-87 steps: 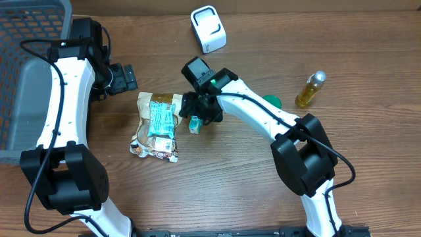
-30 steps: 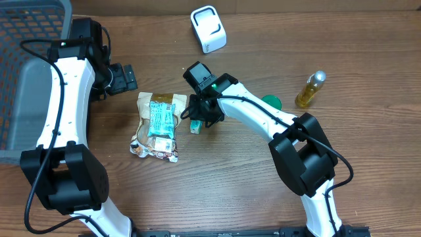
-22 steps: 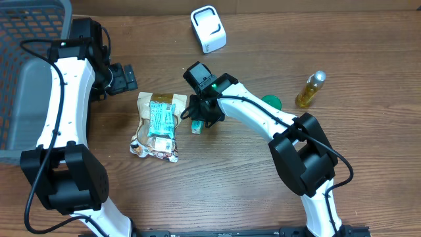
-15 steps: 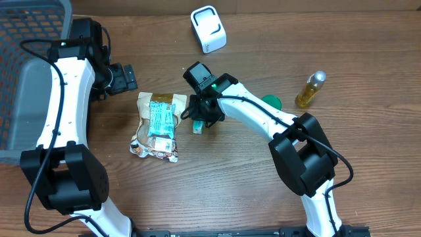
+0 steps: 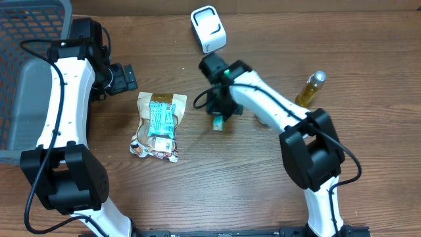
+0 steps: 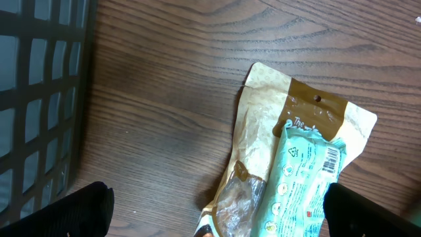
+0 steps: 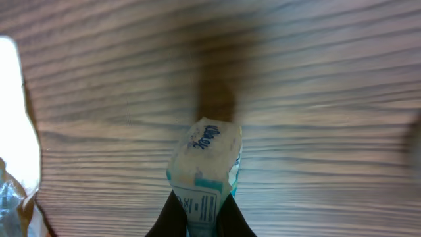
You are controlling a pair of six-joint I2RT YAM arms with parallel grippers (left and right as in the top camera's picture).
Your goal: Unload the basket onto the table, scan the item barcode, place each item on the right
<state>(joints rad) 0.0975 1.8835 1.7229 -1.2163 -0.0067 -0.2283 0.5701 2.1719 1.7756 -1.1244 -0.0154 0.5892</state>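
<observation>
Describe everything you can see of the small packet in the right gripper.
The small packet is a crinkly, soft-looking wrapper, white with teal print. It has blue script lettering near its far end and a boxed patch of fine print by the fingers, too blurred to read. No barcode can be made out. The right gripper pinches its near end from both sides, so it sticks out ahead of the fingers over the wooden table. It seems lifted, though contact can't be ruled out.

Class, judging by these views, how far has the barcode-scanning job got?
Done: the right tool is shut on the small packet. In hand: it holds the packet apart from the white scanner. Left: presenting the barcode to the scanner.
</observation>
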